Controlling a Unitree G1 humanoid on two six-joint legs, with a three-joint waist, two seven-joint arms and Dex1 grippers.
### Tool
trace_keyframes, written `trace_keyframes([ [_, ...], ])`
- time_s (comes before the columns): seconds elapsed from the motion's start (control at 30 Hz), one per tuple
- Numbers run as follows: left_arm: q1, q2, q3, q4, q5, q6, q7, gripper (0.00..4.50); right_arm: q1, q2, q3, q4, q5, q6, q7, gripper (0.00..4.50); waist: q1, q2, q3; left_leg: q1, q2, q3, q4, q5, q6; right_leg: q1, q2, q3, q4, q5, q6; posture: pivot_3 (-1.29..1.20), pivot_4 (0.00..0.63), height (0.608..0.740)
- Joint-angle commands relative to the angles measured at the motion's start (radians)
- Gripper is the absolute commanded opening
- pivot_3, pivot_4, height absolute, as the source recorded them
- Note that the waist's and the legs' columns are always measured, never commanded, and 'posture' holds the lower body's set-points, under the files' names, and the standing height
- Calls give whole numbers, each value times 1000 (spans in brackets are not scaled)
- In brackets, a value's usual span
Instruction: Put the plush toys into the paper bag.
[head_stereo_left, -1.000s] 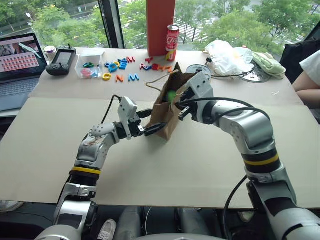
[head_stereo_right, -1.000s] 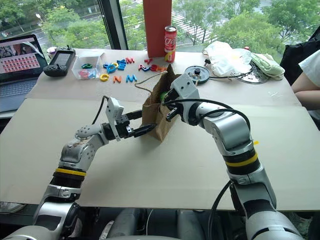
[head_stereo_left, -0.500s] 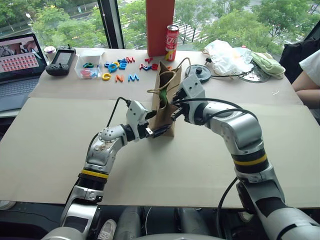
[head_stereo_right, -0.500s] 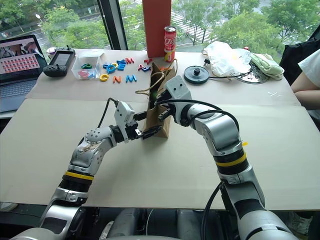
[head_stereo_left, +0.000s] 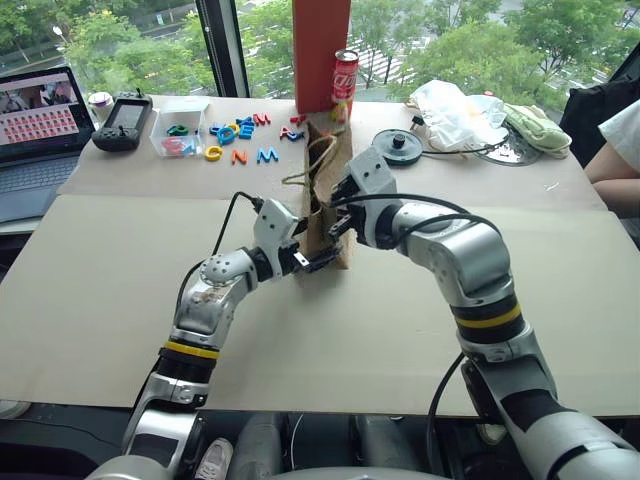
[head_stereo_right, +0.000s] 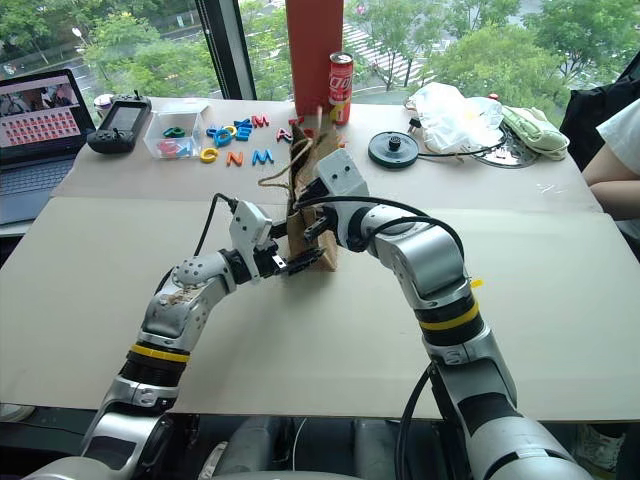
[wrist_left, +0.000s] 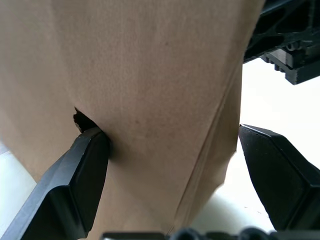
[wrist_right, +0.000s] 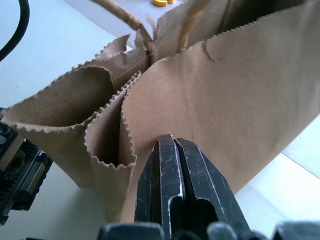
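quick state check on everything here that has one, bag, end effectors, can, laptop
paper bag: upright on the table, mouth squeezed narrow
left end effector: open, fingers either side of the bag's lower part
right end effector: shut, tips against the bag's upper side
soda can: standing upright
laptop: open, screen lit
clear box: lidless, letters inside

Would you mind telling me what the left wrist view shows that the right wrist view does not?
Left wrist view: the left hand open, its two black fingers straddling the plain brown paper bag's lower side, one finger against a small tear. Right wrist view: the right hand shut, pressed against the bag's serrated open top, with a twine loop handle. Both share the bag.
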Motion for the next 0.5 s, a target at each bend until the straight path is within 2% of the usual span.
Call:
trace_keyframes([
  [0.03,-29,4,15,-12,6,-23,7,4250,-5,4,4,-60,21,26,16,23,0,0,0,0,0,0,0,0,0,0,0,0,0,0,0,0,150,739],
  [0.33,-37,56,23,17,4,-43,-36,4250,-2,30,3,-87,28,60,23,23,-2,0,0,0,0,0,0,0,0,0,0,0,0,0,0,0,150,739],
  [0.5,-54,52,29,72,20,-83,-24,4250,-4,58,5,-88,23,69,14,23,0,0,0,0,0,0,0,0,0,0,0,0,0,0,0,0,150,739],
])
